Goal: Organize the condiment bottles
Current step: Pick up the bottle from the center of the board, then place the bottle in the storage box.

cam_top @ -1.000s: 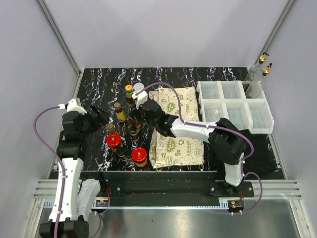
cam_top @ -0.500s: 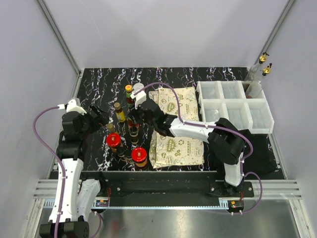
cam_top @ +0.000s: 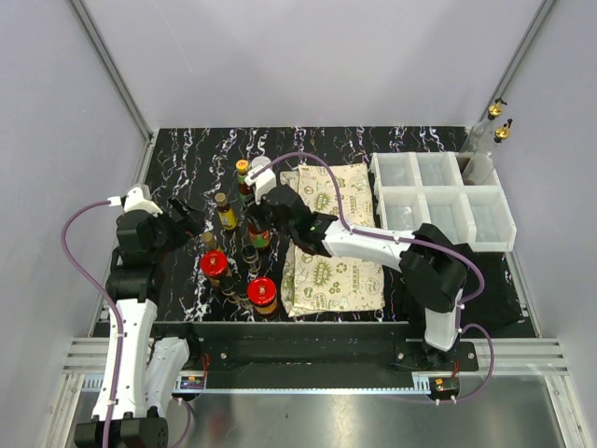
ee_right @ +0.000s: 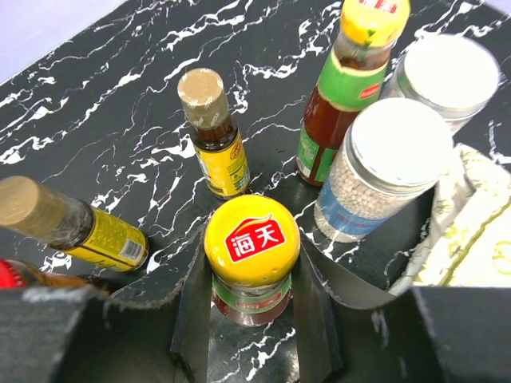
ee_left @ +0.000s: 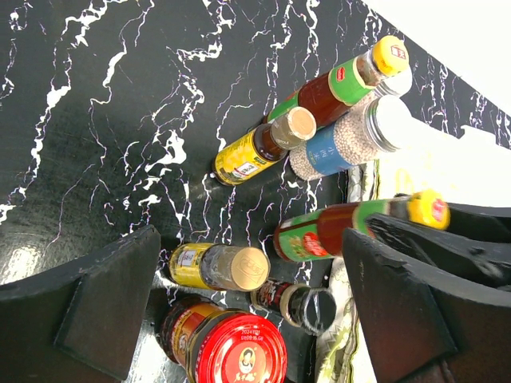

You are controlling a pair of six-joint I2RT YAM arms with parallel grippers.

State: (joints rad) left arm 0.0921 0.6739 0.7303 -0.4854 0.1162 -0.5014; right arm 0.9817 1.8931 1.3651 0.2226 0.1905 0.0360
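Yellow-capped bottle (ee_right: 251,239) clamped at neck by right gripper (ee_right: 251,275) fingers, amid other condiment bottles (cam_top: 225,213) grouped toward left edge of bench (cam_top: 196,159). Left gripper (ee_left: 249,267) held by left edge, fingers spread wide, closed on nothing. Red-lidded jar (cam_top: 262,289) stood by near edge. White bins (cam_top: 415,187) set at far-right corner, patterned cloth (cam_top: 336,280) spread mid-bench.

Left gripper (ee_left: 251,297) jaws spread; right gripper (ee_right: 251,313) jaws clamped.

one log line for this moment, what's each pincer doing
right pincer: shut on yellow-cap bottle | left pincer: open, empty | bottle: not in bins
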